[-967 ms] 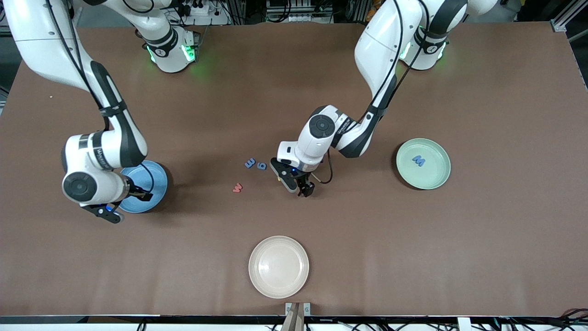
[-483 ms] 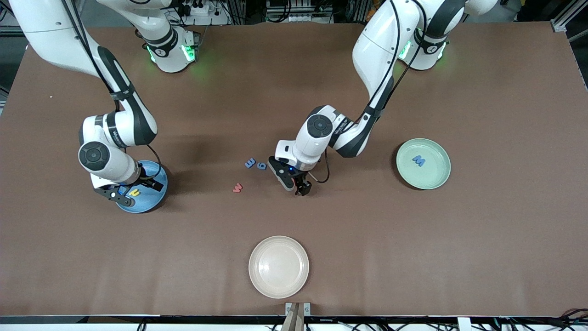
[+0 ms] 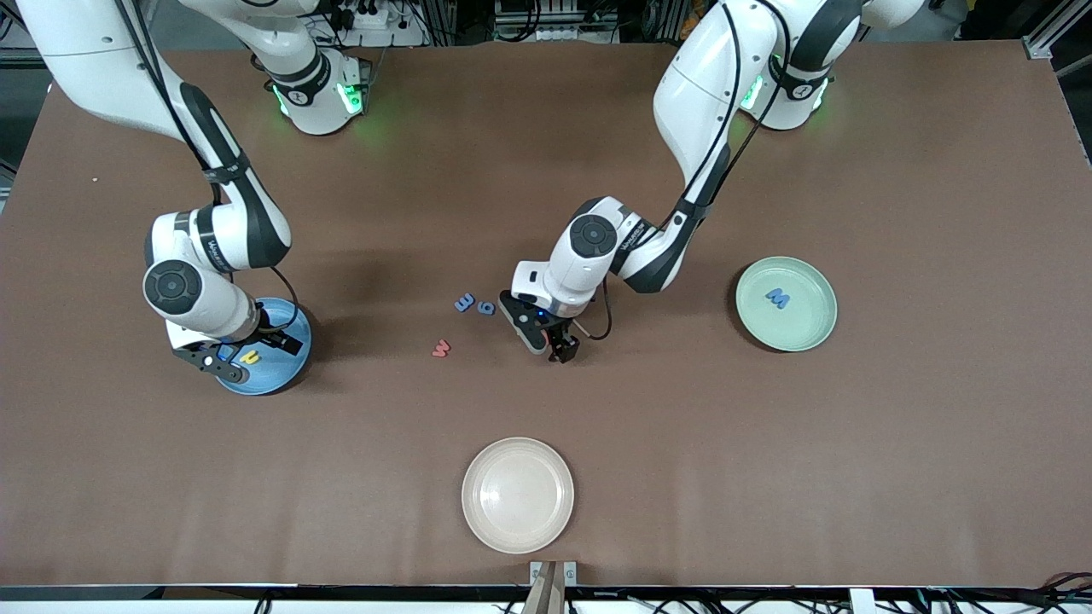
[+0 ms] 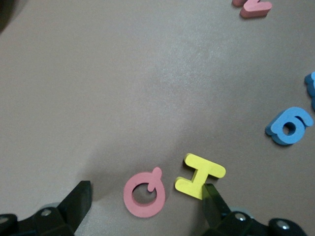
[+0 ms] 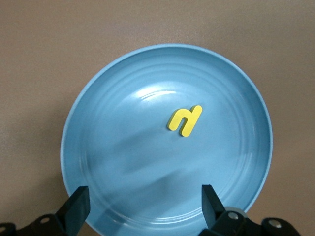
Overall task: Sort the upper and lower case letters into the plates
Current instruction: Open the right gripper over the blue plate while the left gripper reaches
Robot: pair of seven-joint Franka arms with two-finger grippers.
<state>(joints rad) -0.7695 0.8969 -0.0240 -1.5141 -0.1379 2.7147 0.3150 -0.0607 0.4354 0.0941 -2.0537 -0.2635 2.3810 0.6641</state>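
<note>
The left gripper (image 4: 142,209) hangs low over the table, jaws spread — the red Q (image 4: 144,193) lies between them, the yellow H (image 4: 199,176) touching one finger. The right gripper (image 5: 142,206), jaws released, hovers over the blue plate (image 5: 98,147) holding a yellow n (image 5: 185,119).

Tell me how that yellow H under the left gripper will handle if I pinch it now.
The yellow H lies flat on the table, so it shouldn't roll or tip. It looks thick and foam-like, probably light and slightly squashy. The pink Q lies close beside it, so the open left gripper may nudge that.
</note>
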